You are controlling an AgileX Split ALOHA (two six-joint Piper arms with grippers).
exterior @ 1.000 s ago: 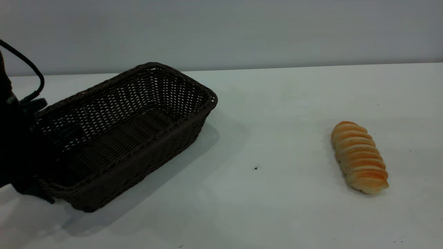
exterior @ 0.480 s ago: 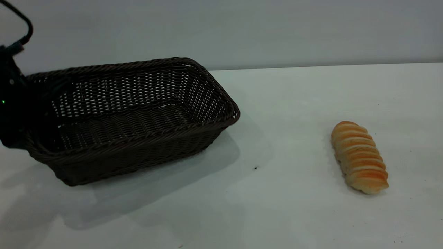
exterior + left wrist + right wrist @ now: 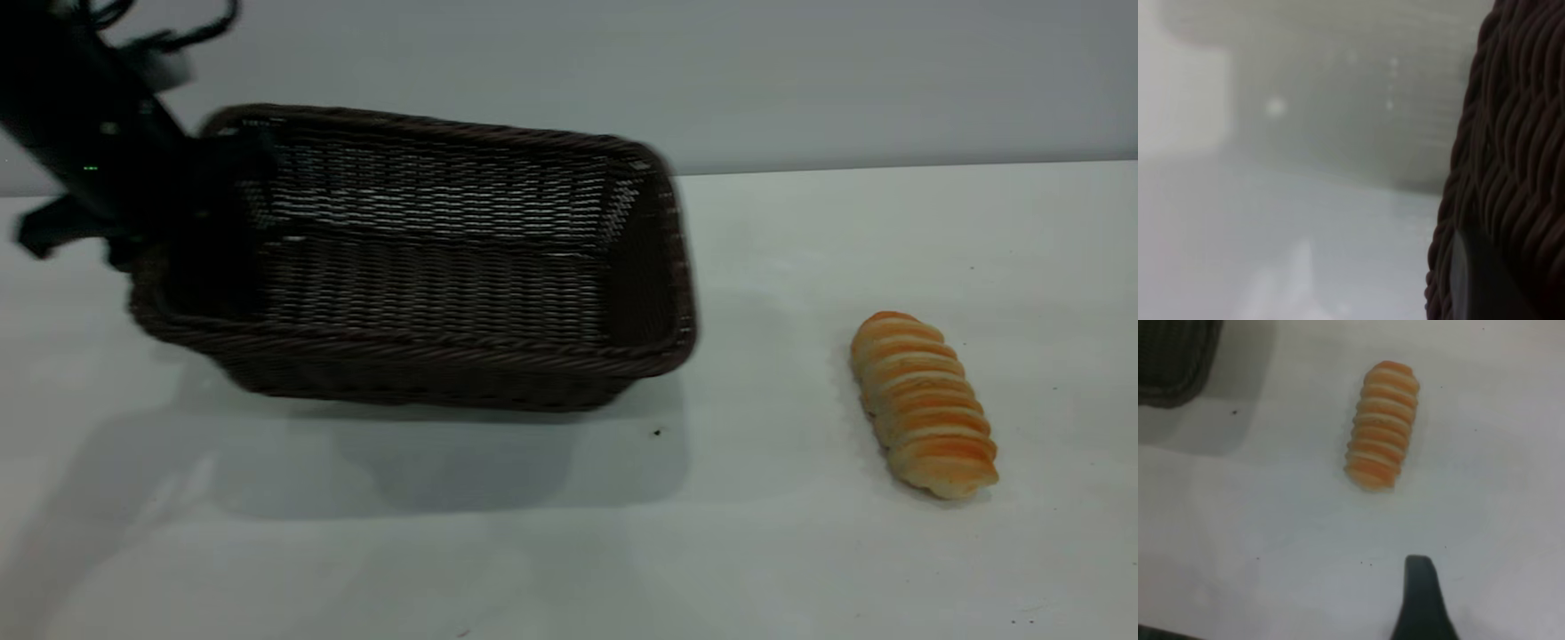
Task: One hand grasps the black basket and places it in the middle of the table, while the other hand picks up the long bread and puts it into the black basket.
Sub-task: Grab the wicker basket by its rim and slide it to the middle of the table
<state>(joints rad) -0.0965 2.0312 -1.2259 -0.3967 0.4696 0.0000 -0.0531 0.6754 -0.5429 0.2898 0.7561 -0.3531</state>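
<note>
The black basket hangs tilted above the white table, casting a shadow below it. My left gripper is shut on the rim of its left short end. In the left wrist view one finger lies against the weave. The long bread lies on the table to the right, apart from the basket. It also shows in the right wrist view, with a basket corner at the edge. My right gripper hovers open and empty short of the bread, outside the exterior view.
A small dark speck lies on the table just below the basket's right end. A plain grey wall stands behind the table's far edge.
The left arm has risen and carried the basket up and to the right, turning it so that its long side faces the camera. The bread has not moved.
</note>
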